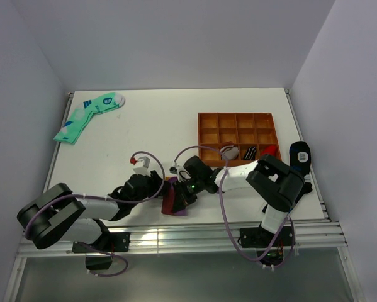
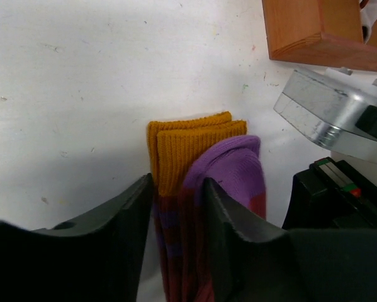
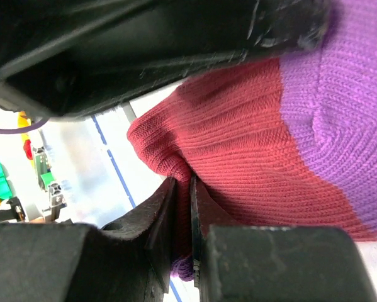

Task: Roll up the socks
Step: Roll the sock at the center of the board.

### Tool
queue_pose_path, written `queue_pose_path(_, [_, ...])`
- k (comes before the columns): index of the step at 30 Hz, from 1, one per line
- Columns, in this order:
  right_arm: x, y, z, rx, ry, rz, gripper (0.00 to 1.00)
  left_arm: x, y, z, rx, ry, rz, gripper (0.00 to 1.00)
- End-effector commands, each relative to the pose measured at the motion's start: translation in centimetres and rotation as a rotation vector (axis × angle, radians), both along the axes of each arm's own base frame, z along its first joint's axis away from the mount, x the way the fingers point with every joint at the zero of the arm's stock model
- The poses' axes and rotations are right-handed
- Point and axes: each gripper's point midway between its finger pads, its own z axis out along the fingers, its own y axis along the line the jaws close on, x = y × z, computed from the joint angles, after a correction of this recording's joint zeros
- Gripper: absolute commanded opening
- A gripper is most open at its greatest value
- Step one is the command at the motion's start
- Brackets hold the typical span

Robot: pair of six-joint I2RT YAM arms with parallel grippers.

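Note:
The socks [image 1: 174, 202] lie folded near the table's front edge, maroon-red striped with a purple toe and an orange-mustard cuff. In the left wrist view the socks [image 2: 201, 151] show the doubled cuff and the purple toe side by side. My left gripper [image 2: 177, 182] straddles the fold, its fingers pressing on both sides; from above, the left gripper [image 1: 153, 187] sits just left of the bundle. My right gripper [image 3: 183, 184] is shut on a pinch of the socks' [image 3: 251, 145] red fabric. Seen from overhead, the right gripper [image 1: 187, 190] is at the bundle's right side.
An orange wooden compartment tray [image 1: 237, 129] stands behind the right arm, with small items in its front row; the tray's corner [image 2: 314, 38] is close by. Mint-green socks [image 1: 87, 116] lie at the back left. A black sock [image 1: 299, 156] lies at the right edge.

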Motion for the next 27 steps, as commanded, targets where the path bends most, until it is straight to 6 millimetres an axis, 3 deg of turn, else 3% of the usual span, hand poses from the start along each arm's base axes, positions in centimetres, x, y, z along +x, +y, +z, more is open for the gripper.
queue_pose_path(1, [0.0,-1.6,-0.9,-0.078,-0.007,-0.012,0.18,0.0,-0.7,0.0,-0.005,0.002,-0.026,0.43])
queue_pose_path(7, [0.2,-1.6,-0.9,-0.076,0.013,-0.019,0.18,0.1,-0.5,-0.8,0.016,0.024,-0.009,0.16])
queue_pose_path(9, [0.2,-1.5,-0.7,-0.075,0.026,-0.022,0.18,0.4,-0.1,-1.1,0.033,0.037,0.024,0.01])
queue_pose_path(16, [0.1,-2.5,0.4,-0.133,0.116,-0.004,0.17,1.3,2.1,-1.7,0.09,0.075,0.167,0.0])
queue_pose_path(20, [0.8,-3.0,1.4,-0.091,0.151,-0.02,0.17,1.2,2.5,-1.9,0.087,0.085,0.199,0.0])
queue_pose_path(27, [1.4,-3.3,1.2,-0.121,0.19,0.027,0.15,1.4,2.7,-2.0,0.102,0.089,0.209,0.0])
